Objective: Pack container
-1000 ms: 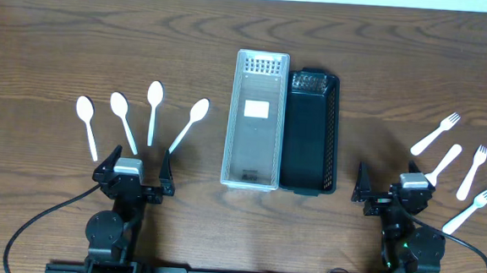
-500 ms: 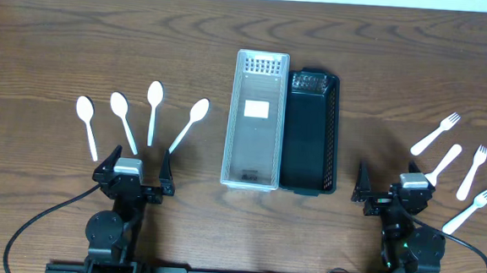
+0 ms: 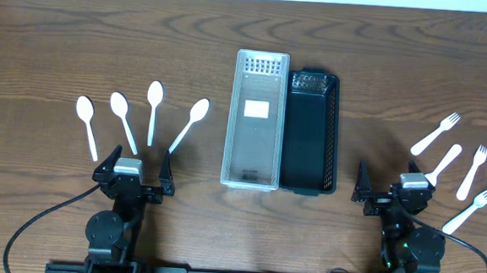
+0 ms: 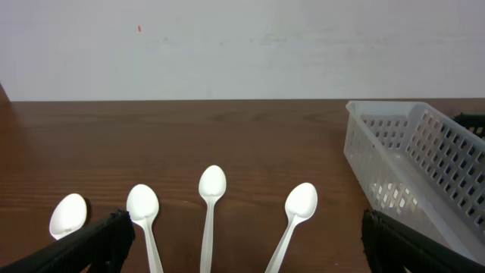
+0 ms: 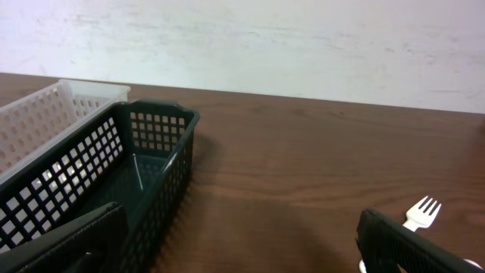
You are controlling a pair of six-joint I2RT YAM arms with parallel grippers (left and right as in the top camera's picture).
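Four white spoons lie left of the clear basket and dark basket on the desk, four forks right (none inside either). Left fingers and right fingers gape apart, holding nothing.

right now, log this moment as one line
stage: nothing packed | left gripper: open | right gripper: open | spoons: four, left | forks: four, right | clear bin, black bin: empty
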